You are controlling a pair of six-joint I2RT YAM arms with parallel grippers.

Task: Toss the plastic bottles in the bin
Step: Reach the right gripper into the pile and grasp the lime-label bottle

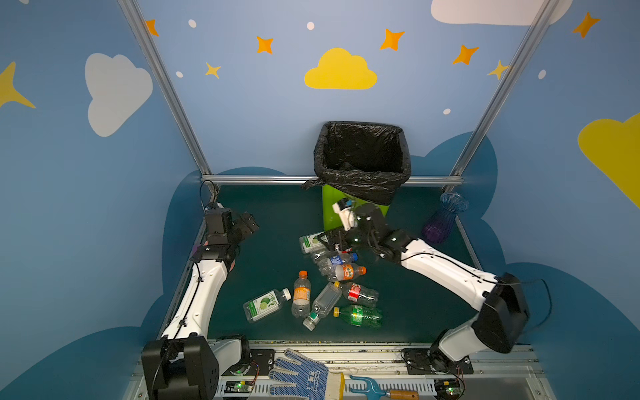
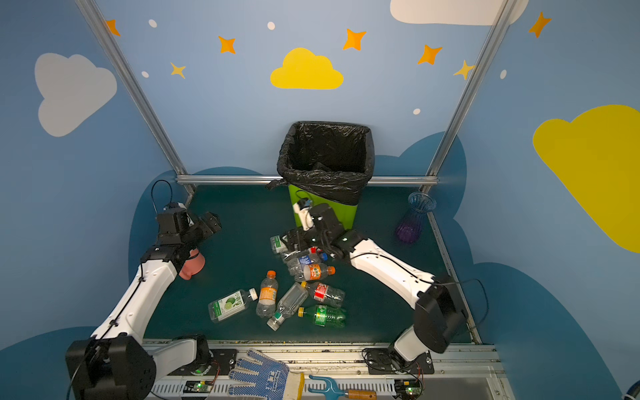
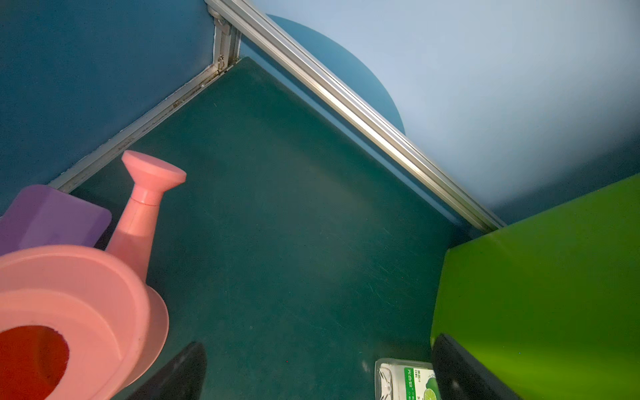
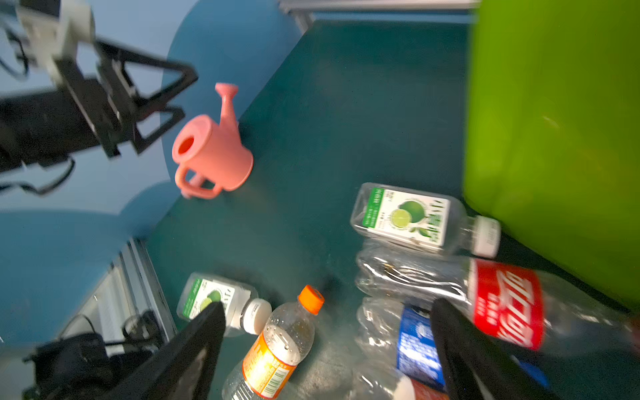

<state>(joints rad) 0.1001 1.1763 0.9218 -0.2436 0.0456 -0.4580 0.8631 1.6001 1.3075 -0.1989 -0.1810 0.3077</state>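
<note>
Plastic bottles: all lie on the desk in front of the bin, none seen inside it; they form two loose groups.
Far group: a lime-label bottle [image 1: 310, 242] lies just beside the bin's base. Next to it are a crushed red-label cola bottle [image 4: 505, 304], a blue-label bottle [image 1: 341, 259] and an orange-label bottle [image 1: 346, 272] on its side.
Near group: a second lime-label bottle [image 1: 265, 304], an orange-capped bottle [image 1: 301, 294], a clear bottle [image 1: 323, 303] with a green cap, a red-label bottle [image 1: 358, 292] and a green bottle [image 1: 360, 315] with a yellow cap, packed close together.
Bin [image 1: 327, 214]: lime green, upright at the far middle of the desk, with a black bag folded over its rim.
Right end effector [image 4: 327, 306]: jaws wide apart and clamped on nothing, low over the far group just in front of the bin. In the right wrist view the orange-capped and blue-label bottles show between the fingers.
Left end effector [image 1: 247, 223]: jaws apart and empty, raised at the far left, well apart from the bottles.
Pink watering can [image 2: 190, 265]: upright on the left of the desk, beneath the left arm.
Vase [image 1: 443, 218]: ribbed blue-purple, upright at the far right.
Desk [image 1: 277, 214]: dark green surface.
Front rail: a blue-dotted work glove [image 1: 301, 375] and a small blue hand fork [image 1: 377, 389] with a wooden handle.
</note>
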